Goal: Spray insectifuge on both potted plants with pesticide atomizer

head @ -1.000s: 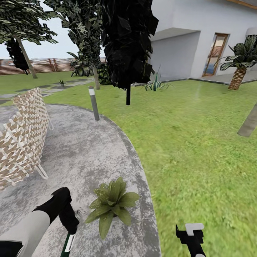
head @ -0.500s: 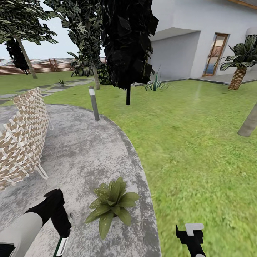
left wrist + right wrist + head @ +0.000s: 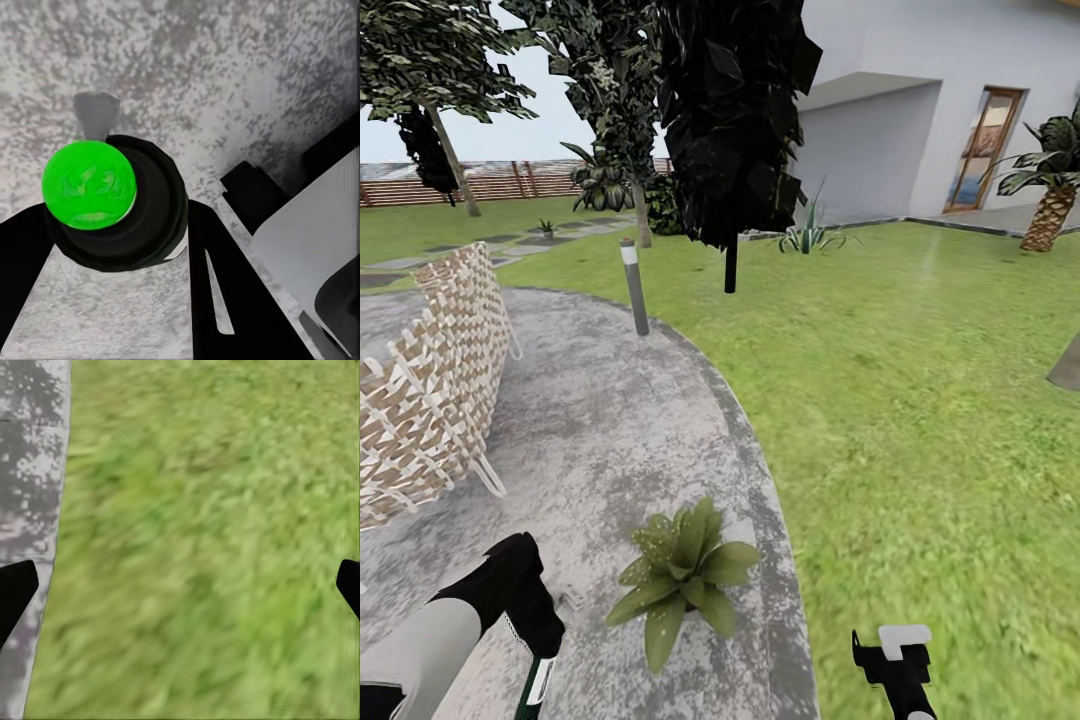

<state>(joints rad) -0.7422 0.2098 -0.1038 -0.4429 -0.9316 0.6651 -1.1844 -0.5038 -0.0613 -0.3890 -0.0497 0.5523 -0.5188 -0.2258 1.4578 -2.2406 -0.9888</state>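
A low potted plant [image 3: 682,577], a rosette of pointed, speckled green leaves, sits on the mottled grey gravel patio [image 3: 610,430] near its curved edge, at about 6 o'clock in the head view; its pot is hidden under the leaves. Blurry green lawn [image 3: 920,400] spreads from 3 to 5 o'clock. A woven lattice chair [image 3: 430,390] stands at 9 o'clock, cut off by the frame edge, and a slim grey post light [image 3: 634,288] rises at 11 o'clock.

The left arm, black and pale grey, reaches in from 7 o'clock, angled down. In the left wrist view the left gripper [image 3: 120,247] is clenched around the spray bottle [image 3: 112,202], a round dark body with a glossy green cap and a grey nozzle, over the gravel. The right gripper [image 3: 180,585] hangs over grass beside the patio edge, its dark fingertips [image 3: 15,592] spread wide, released.
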